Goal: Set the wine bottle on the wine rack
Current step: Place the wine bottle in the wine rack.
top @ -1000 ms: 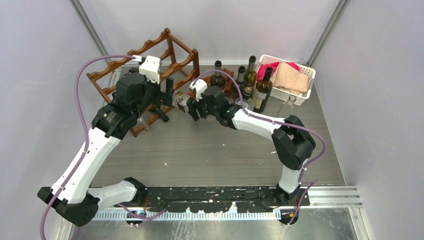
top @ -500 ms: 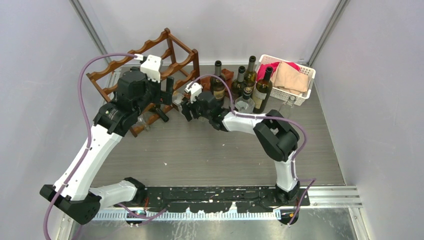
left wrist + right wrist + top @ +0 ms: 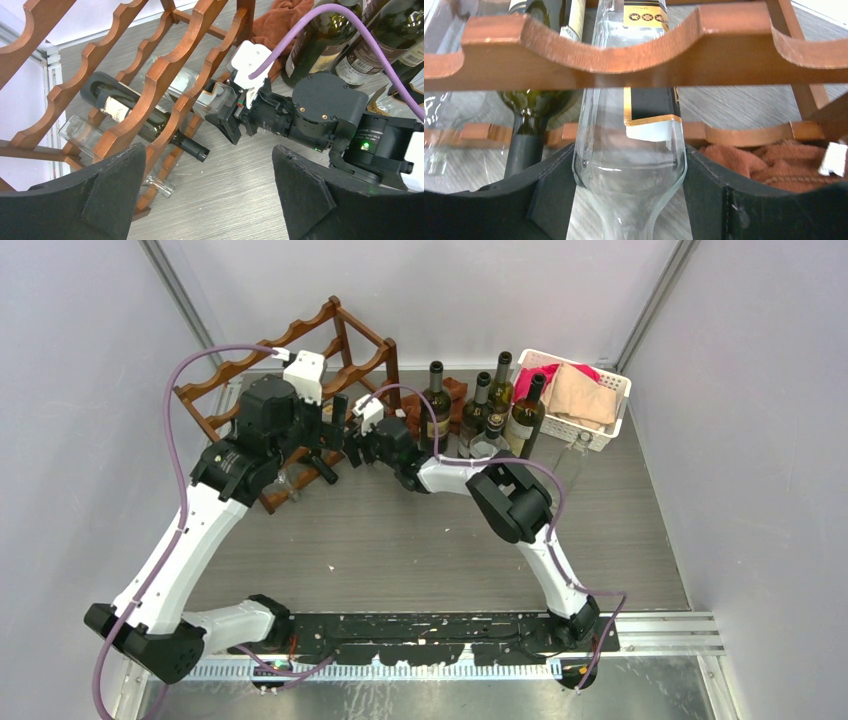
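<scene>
Bottle (image 3: 629,150) is now entering the rack (image 3: 574,50), so placement is nearing; I'm gripping it with right claw (image 3: 629,205), left claw (image 3: 210,200) gaping wide.

Right arm reaches further left toward wine rack (image 3: 165,75); right gripper (image 3: 360,437), short of rack a second ago, now sits just beside its front rail; clear wine bottle (image 3: 629,150) clamped in it travels along, forward end now in among rack's scalloped rails; right elbow (image 3: 510,502) swings in from right side toward table middle; purple cable (image 3: 400,389) follows leftward.
</scene>
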Controlling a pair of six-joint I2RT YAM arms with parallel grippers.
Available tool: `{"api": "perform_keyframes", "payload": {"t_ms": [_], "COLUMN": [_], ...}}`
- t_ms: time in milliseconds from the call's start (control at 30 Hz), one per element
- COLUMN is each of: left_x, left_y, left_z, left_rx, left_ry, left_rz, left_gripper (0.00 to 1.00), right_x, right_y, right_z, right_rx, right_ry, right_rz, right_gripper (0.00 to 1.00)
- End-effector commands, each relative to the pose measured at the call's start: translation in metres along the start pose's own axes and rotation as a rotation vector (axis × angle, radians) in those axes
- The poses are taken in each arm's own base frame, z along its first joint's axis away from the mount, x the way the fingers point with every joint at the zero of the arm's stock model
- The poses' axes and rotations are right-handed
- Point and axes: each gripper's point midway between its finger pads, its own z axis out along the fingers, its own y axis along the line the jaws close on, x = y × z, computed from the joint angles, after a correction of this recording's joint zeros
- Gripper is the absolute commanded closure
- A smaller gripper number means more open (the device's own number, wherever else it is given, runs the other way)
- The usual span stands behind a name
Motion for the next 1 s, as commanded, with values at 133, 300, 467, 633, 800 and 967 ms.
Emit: {"api": "perform_keyframes", "payload": {"t_ms": [133,300,467,633,800,967], "left_x": [-0.021,-0.023,-0.023,-0.016,-0.009,-0.003], "left_y": [0.006,0.004,0.006,0.010,0.013,0.018], "left_z": [-0.002,0.005,0.011,0.013,0.015,0.013], "left_rx": [-0.002,0.011,0.006,0.008,0.005,-0.001], "left_ry": [-0.054,-0.055,-0.048,-0.031,-0.019,0.003], "left_rz": [-0.002,0.005,0.032,0.077,0.104,0.134], "left_gripper": [0.05,0.05,0.05,0.06,0.08,0.08], "right_x": [-0.139,-0.137,-0.147,-0.127,-0.096,-0.069], "right_y": [-0.020,-0.024,-0.013,-0.007,-0.004,0.001], "right_z": [0.006,-0.006,-0.042,-0.069,-0.069,-0.058], "right_rx": [0.034,0.037,-0.025,-0.059,-0.084,-0.110], "right_ry": [-0.410,-0.392,-0.372,-0.259,-0.134,-0.022], "right_rz": [0.003,-0.011,-0.027,-0.026,-0.020,-0.004], "right_gripper": [0.11,0.02,0.07,0.17,0.26,0.35]}}
